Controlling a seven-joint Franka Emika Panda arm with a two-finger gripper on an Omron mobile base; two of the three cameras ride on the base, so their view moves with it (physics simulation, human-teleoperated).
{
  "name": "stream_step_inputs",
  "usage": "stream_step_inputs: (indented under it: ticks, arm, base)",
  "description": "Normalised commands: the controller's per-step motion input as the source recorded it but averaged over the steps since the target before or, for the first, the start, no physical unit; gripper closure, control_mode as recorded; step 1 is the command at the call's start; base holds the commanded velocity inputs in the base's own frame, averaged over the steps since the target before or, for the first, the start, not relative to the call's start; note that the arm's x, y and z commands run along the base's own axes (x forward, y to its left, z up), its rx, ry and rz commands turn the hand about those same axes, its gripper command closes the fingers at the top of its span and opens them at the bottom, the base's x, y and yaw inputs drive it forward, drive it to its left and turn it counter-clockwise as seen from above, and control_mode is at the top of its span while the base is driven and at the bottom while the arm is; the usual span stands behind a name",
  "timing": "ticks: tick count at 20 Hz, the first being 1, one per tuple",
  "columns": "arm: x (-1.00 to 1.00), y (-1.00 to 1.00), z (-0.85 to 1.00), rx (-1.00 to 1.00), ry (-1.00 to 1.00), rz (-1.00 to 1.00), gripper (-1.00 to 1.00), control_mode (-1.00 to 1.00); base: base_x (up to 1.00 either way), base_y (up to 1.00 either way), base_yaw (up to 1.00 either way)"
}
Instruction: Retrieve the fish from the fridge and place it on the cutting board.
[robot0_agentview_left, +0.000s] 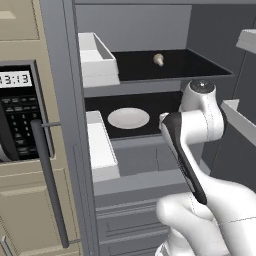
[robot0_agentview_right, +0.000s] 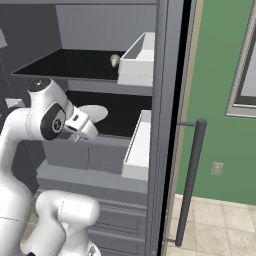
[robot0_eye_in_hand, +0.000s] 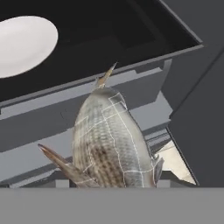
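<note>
- Gripper (robot0_agentview_right: 80, 131): clamped on the fish (robot0_eye_in_hand: 111, 144), held just outside the fridge (robot0_agentview_left: 150, 165), before the lower black shelf (robot0_eye_in_hand: 109, 39).
- White plate (robot0_agentview_left: 128, 118): on that shelf.

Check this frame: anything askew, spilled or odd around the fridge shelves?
Nothing spilled or damaged. The fish sits in the gripper, off the shelf; the white plate lies flat on the middle shelf, and a small beige knob-like item rests on the upper one.
</note>
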Motion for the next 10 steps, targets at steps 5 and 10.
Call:
stream_step_inputs:
  ticks: [5, 10]
  arm:
    - [-0.28, -0.31, 0.00, -0.01, 0.18, 0.01, 1.00, -1.00]
    - [-0.47, 0.00, -0.18, -0.01, 0.05, -0.02, 1.00, -1.00]
  base:
    - [0.00, 0.00, 0.00]
    - [0.00, 0.00, 0.00]
